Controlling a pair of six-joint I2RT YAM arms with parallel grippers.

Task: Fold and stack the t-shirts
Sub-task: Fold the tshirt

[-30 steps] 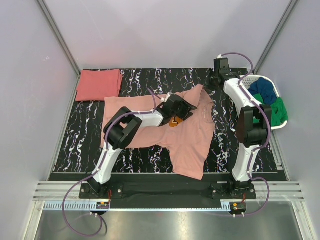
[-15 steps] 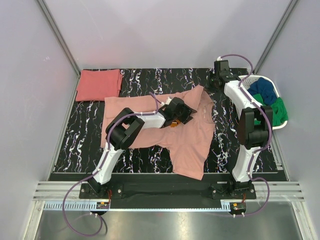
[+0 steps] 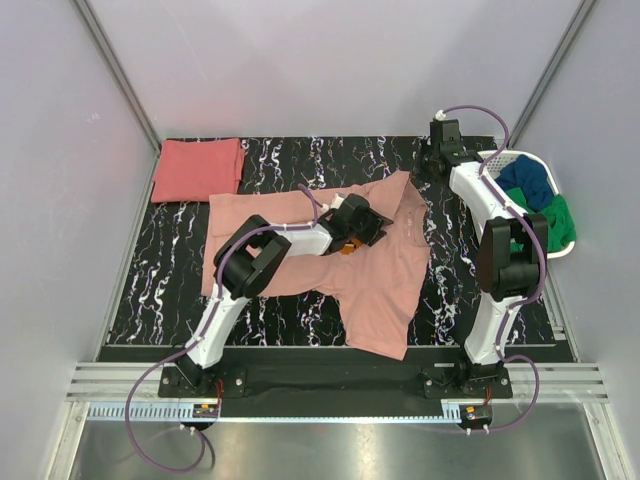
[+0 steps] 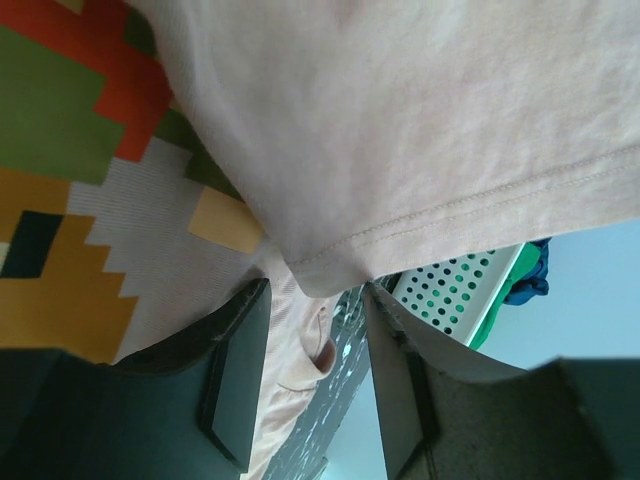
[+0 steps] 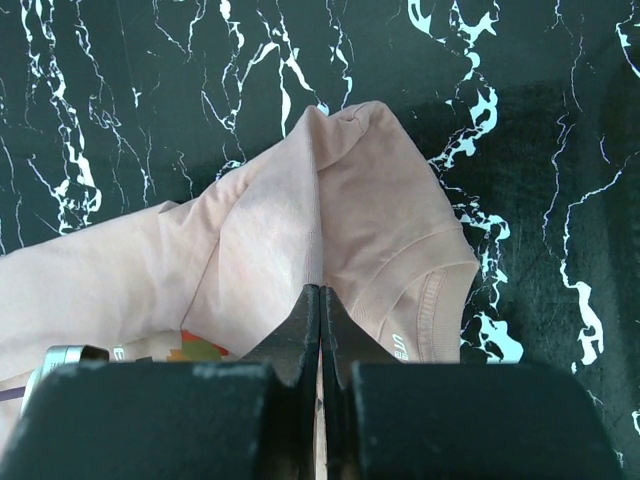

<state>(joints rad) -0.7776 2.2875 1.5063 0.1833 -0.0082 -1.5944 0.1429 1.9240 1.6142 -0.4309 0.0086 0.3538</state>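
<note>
The pale salmon-pink t-shirt [image 3: 385,270] lies crumpled across the middle of the black marbled table [image 3: 280,165]. An orange part of its print peeks out beside my left gripper [image 3: 362,228]. The darker coral-red t-shirt [image 3: 197,170] lies folded at the back left corner. In the left wrist view my left gripper [image 4: 315,370] is open, with a hem fold of the pink shirt [image 4: 420,120] just ahead between the fingers and a colourful print [image 4: 70,200] to the left. My right gripper [image 3: 437,160] is shut, holding up a fold of the shirt near the collar.
A white perforated basket [image 3: 515,154] holding blue [image 3: 530,180] and green [image 3: 555,220] clothes stands at the back right table edge. It also shows in the left wrist view [image 4: 450,290]. Grey walls enclose the table on three sides.
My left gripper has come down onto the pink shirt beside the orange part of the print, covering most of it. My right gripper has shifted slightly toward the front right.
</note>
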